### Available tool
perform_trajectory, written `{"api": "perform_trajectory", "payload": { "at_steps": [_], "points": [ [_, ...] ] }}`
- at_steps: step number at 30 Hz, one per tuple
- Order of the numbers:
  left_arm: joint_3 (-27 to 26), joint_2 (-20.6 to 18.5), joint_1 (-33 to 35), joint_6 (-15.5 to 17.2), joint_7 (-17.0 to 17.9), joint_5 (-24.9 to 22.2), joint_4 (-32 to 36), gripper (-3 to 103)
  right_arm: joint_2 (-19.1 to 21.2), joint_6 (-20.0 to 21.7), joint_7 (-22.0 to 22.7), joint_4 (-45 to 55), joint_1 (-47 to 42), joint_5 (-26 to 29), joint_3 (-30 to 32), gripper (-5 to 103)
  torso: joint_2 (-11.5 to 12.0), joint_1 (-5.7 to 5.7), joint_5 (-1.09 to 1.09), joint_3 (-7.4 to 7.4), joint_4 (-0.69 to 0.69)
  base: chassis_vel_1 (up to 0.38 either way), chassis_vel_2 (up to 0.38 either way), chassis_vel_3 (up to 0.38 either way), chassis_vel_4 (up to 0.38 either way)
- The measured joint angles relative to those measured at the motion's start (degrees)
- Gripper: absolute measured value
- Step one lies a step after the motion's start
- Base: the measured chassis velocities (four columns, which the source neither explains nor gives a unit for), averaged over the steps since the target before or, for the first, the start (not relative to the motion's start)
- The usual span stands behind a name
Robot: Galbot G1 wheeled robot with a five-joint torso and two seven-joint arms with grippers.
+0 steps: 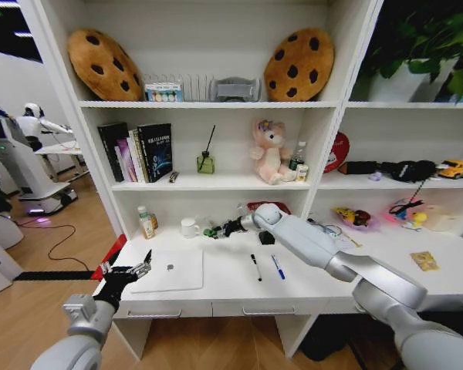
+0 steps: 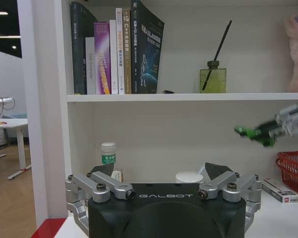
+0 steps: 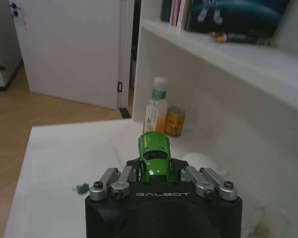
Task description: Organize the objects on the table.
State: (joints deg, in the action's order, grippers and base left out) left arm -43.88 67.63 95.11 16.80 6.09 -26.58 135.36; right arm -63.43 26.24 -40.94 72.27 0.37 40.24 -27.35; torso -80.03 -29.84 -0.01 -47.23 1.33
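Observation:
My right gripper [image 1: 218,229] hangs above the back of the white table [image 1: 231,289], shut on the green toy car [image 3: 154,154]; the car [image 2: 257,133] also shows in the left wrist view. The silver laptop [image 1: 170,270] lies closed at the front left. My left gripper [image 1: 136,270] hovers open at the laptop's left edge, its fingers [image 2: 102,169] spread with nothing between them. To the right of the laptop lie a black pen [image 1: 255,267] and a blue pen [image 1: 278,267].
A bottle [image 1: 145,222], a small can [image 3: 174,122] and a white mug [image 1: 189,227] stand at the back left. A red mesh basket [image 2: 293,171] sits behind my right arm. A yellow card [image 1: 424,260] lies far right. Shelves rise behind the table.

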Motion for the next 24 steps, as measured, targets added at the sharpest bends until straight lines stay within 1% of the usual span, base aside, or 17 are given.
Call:
{"api": "perform_trajectory", "payload": {
  "at_steps": [6, 7, 8, 10, 11, 12, 13, 14, 15, 16, 17, 19, 20, 21, 22, 23, 24],
  "points": [
    [0.0, 0.0, 0.0, 0.0, 0.0, 0.0, 0.0, 100, -2.14, 2.35, 5.61, 3.14, 3.52, 5.53, 3.91, 33, 0.0, 0.0, -0.01, 0.0, -0.04, 0.0, 0.0, 0.0, 0.0],
    [0.0, 0.0, 0.0, 0.0, 0.0, 0.0, 0.0, 100, -2.63, 2.88, 8.55, 3.69, 4.73, 6.67, 4.6, 33, 0.0, 0.0, -0.01, 0.0, -0.04, 0.0, 0.0, 0.0, 0.0],
    [0.0, 0.0, 0.0, 0.0, 0.0, 0.0, 0.0, 100, -3.16, 2.97, 13.51, 4.02, 5.79, 7.64, 5.22, 33, 0.0, 0.0, -0.02, 0.0, -0.02, 0.0, 0.0, 0.0, 0.0],
    [0.0, 0.0, 0.0, 0.0, 0.0, 0.0, 0.0, 100, -3.37, 3.04, 15.32, 4.12, 5.97, 7.82, 5.44, 33, 0.0, 0.0, -0.01, 0.0, -0.02, 0.0, 0.0, 0.0, 0.0],
    [0.0, 0.0, 0.0, 0.0, 0.0, 0.0, 0.0, 100, -3.81, 3.7, 20.79, 4.78, 6.19, 8.56, 6.16, 33, 0.0, 0.0, 0.0, 0.0, -0.02, 0.0, 0.0, 0.0, 0.0],
    [0.0, 0.0, 0.0, 0.0, 0.0, 0.0, 0.0, 100, -3.88, 4.41, 23.66, 5.46, 6.19, 9.31, 6.61, 33, 0.0, 0.0, 0.0, 0.0, -0.02, 0.0, 0.0, 0.0, 0.0],
    [0.0, 0.0, 0.0, 0.0, 0.0, 0.0, 0.0, 100, -3.88, 4.41, 23.66, 5.46, 6.19, 9.31, 6.61, 33, 0.0, 0.0, 0.0, 0.0, -0.02, 0.0, 0.0, 0.0, 0.0],
    [0.0, 0.0, 0.0, 0.0, 0.0, 0.0, 0.0, 100, -3.84, 5.8, 27.11, 6.43, 6.18, 10.6, 7.01, 33, 0.0, 0.0, 0.0, 0.0, -0.02, 0.0, 0.0, 0.0, 0.0],
    [0.0, 0.0, 0.0, 0.0, 0.0, 0.0, 0.0, 100, -3.63, 9.48, 35.54, 8.96, 5.82, 15.62, 7.36, 33, 0.0, 0.0, 0.0, 0.0, 0.0, 0.0, 0.0, 0.0, 0.0],
    [0.0, 0.0, 0.0, 0.0, -0.01, 0.0, 0.0, 100, -3.53, 11.03, 40.16, 10.21, 5.52, 18.67, 7.4, 33, 0.0, 0.0, 0.0, 0.0, 0.0, 0.0, 0.0, 0.0, 0.0],
    [0.0, 0.0, 0.0, 0.0, -0.01, 0.0, 0.0, 100, -3.53, 11.03, 40.16, 10.21, 5.52, 18.67, 7.4, 33, 0.0, 0.0, 0.0, 0.0, 0.0, 0.0, 0.0, 0.0, 0.0],
    [0.0, 0.0, 0.0, 0.0, -0.01, 0.0, 0.0, 100, -4.32, 14.86, 51.88, 12.44, 4.84, 27.37, 8.14, 33, 0.0, 0.0, 0.01, 0.0, 0.0, 0.0, 0.0, 0.0, 0.0],
    [0.0, 0.0, 0.0, 0.0, -0.01, 0.0, 0.0, 100, -4.32, 14.86, 51.88, 12.44, 4.84, 27.37, 8.14, 33, 0.0, 0.0, 0.01, 0.0, 0.0, 0.0, 0.0, 0.0, 0.0],
    [0.0, 0.0, 0.0, 0.0, 0.0, 0.0, 0.0, 100, -4.92, 15.8, 57.41, 12.78, 4.72, 31.43, 8.43, 33, 0.0, 0.0, 0.0, 0.01, -0.01, 0.0, 0.0, 0.0, 0.0],
    [0.0, 0.0, 0.0, 0.0, 0.0, 0.0, 0.0, 100, -4.92, 15.8, 57.41, 12.78, 4.72, 31.43, 8.43, 33, 0.0, 0.0, 0.0, 0.01, -0.01, 0.0, 0.0, 0.0, 0.0],
    [0.0, 0.0, 0.0, 0.0, 0.0, 0.0, 0.0, 100, -5.48, 16.25, 63.58, 12.61, 4.66, 34.65, 8.61, 33, 0.0, 0.0, 0.0, 0.0, -0.03, 0.0, 0.0, 0.0, 0.0],
    [0.0, 0.0, 0.0, 0.0, 0.0, 0.0, 0.0, 100, -5.55, 16.31, 65.33, 12.21, 4.61, 35.03, 8.63, 33, 0.0, 0.0, 0.0, 0.0, -0.03, 0.0, 0.0, 0.0, 0.0]
  ]
}}
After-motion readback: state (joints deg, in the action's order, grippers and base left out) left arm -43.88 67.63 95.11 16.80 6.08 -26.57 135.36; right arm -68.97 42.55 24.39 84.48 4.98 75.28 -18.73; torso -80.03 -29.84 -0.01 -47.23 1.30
